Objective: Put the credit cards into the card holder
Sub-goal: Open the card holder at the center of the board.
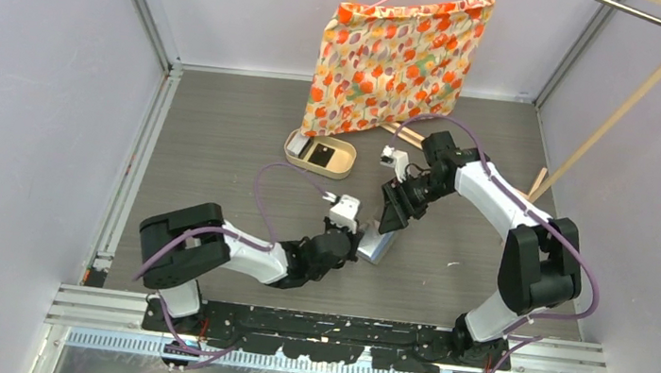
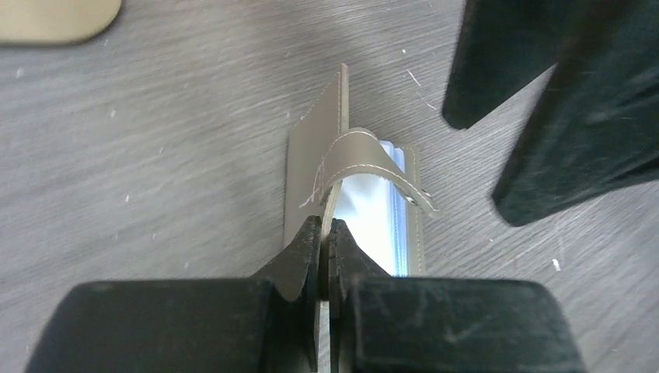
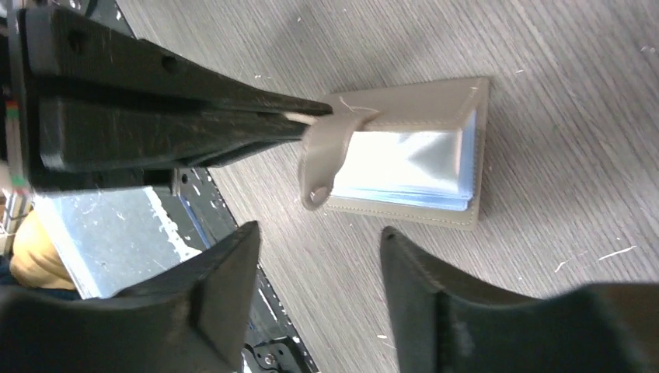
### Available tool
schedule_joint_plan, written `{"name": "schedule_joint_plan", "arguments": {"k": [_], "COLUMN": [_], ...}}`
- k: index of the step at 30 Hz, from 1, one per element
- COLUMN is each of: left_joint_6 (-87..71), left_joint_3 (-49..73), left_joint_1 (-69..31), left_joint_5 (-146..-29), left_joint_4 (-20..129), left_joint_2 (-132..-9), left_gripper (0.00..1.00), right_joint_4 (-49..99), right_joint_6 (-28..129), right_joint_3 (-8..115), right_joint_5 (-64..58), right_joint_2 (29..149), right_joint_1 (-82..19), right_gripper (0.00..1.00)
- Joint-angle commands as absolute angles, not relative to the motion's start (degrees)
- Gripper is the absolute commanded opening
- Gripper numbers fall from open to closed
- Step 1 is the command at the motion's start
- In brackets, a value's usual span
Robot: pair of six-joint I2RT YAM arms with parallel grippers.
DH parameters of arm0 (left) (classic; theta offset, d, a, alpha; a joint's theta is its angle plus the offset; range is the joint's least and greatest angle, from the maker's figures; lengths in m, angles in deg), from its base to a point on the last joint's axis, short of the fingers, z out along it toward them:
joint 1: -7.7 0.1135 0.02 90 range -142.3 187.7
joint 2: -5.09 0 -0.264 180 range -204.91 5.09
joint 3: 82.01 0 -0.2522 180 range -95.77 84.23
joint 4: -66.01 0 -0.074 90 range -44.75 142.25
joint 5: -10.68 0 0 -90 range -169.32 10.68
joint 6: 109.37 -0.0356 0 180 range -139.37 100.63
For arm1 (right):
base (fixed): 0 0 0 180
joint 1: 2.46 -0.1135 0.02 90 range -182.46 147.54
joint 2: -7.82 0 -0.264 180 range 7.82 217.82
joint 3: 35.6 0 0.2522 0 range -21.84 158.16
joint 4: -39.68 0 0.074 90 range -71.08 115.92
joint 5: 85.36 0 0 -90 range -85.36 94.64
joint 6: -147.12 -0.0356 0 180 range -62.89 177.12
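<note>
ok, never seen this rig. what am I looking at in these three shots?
Two robot arms are bolted to the edge of a table. The wide picture comes from a fixed camera above and behind them. The other two come from a camera on each wrist, so each shows its own jaws at the bottom. The left jaws are shut on the cover of the grey card holder, propping it open so its clear pockets show. The right jaws are open, empty, just next to it. Farther back sit a tan tray with a black card in it, and a hanging floral cloth.
</note>
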State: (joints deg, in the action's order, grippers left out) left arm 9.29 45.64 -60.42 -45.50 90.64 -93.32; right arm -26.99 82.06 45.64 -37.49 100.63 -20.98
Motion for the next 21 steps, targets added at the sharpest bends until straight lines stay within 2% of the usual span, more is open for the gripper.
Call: {"name": "schedule_joint_plan", "arguments": {"k": [1,4,6,10,12,16,21], "left_joint_6": [25.4,35.2,40.2,51.6,52.9,50.2,38.0], "left_joint_3": [51.7,56.0,58.0,59.4,59.1,57.6,54.9], "left_joint_1": [-58.4,-56.6,-55.9,-55.2,-55.2,-55.3,-57.7], "left_joint_5": [-45.2,-47.9,-48.4,-48.6,-48.8,-48.7,-45.3], "left_joint_4": [89.8,91.5,91.7,85.6,82.7,79.6,76.9], "left_joint_2": [-88.1,-85.6,-84.4,-82.3,-81.9,-80.9,-76.1], "left_gripper": [0.0,0.0,0.0,0.0,0.0,0.0,0.0], "right_joint_4": [-26.5,-24.6,-23.0,-22.4,-23.2,-25.5,-27.8], "right_joint_6": [81.1,81.0,81.0,79.8,79.5,80.9,84.0], "right_joint_3": [47.8,45.9,44.1,44.0,45.0,46.7,48.0], "right_joint_5": [-39.0,-39.0,-39.9,-40.3,-39.2,-37.4,-40.2], "right_joint_2": [95.8,93.7,93.9,99.0,101.9,105.0,100.0], "right_joint_1": [-19.0,-17.9,-18.0,-21.5,-23.4,-26.1,-23.9], "right_gripper": [0.68,0.68,0.65,0.39,0.32,0.26,0.29]}}
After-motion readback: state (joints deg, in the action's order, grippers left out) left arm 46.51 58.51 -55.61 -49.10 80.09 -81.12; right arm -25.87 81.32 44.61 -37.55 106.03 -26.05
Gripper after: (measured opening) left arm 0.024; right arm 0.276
